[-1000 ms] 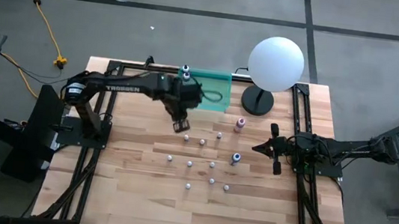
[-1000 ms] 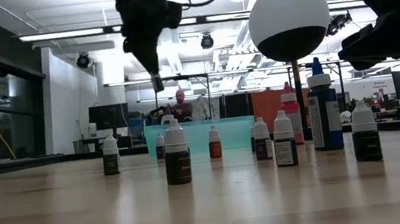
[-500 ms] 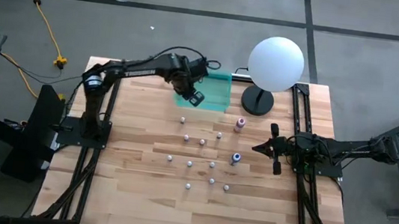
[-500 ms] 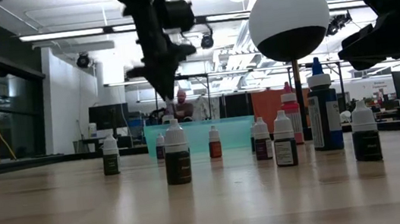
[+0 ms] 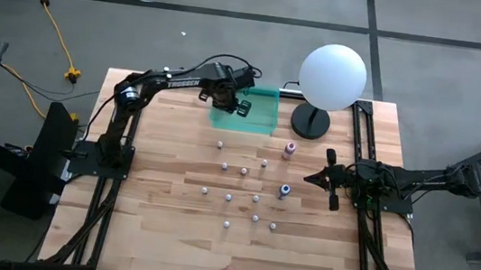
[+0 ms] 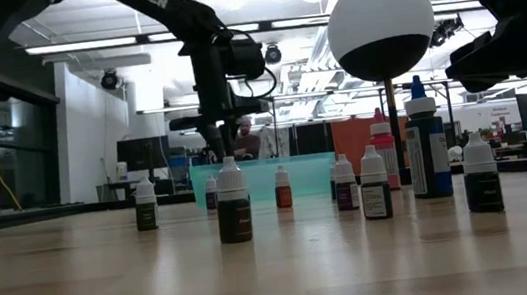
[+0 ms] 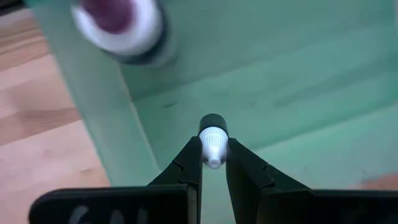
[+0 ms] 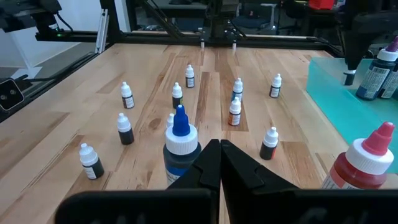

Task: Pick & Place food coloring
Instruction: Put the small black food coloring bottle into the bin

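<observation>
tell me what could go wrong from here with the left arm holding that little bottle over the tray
1. The left pincer pinches the small bottle only by its white tip, so it could tilt or slip out before it is set down.
2. It hangs close to the tray wall; released there, it might catch the rim and land on the table.
3. A bigger bottle already stands in the tray nearby and could get knocked over.

Small white-capped food coloring bottle [image 7: 212,142] held above teal tray, other bottles [image 5: 241,195] upright mid-table
</observation>
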Robot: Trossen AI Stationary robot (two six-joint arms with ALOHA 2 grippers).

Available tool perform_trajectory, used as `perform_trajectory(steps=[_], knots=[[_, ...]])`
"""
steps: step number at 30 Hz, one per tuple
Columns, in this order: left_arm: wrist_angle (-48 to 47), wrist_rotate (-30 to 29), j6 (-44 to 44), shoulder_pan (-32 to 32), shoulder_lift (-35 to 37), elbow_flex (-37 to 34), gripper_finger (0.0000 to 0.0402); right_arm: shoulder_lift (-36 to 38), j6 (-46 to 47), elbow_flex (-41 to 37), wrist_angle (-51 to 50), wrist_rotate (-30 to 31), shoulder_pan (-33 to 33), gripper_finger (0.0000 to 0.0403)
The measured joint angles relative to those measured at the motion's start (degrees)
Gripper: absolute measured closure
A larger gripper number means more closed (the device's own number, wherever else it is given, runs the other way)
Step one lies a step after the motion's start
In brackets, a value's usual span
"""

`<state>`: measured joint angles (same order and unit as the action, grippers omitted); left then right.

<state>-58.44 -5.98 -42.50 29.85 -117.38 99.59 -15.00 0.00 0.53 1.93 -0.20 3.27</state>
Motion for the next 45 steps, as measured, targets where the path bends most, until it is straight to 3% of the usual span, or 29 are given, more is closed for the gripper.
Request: perform_trajectory(steps=[19, 32, 45], knots=[[0.3, -4.1, -2.6, 0.6, -3.5, -0.3, 0.0364, 0.0, 0.0, 0.0, 0.0, 0.0, 0.0, 0.0402], [-0.3, -6.6, 0.7, 1.3, -3.5, -0.3, 0.0364, 0.0, 0.0, 0.0, 0.0, 0.0, 0.0, 0.0402], [0.0, -6.6, 3.4, 1.3, -3.5, -0.3, 0.0274, 0.0, 0.0, 0.0, 0.0, 0.0, 0.0, 0.0402]])
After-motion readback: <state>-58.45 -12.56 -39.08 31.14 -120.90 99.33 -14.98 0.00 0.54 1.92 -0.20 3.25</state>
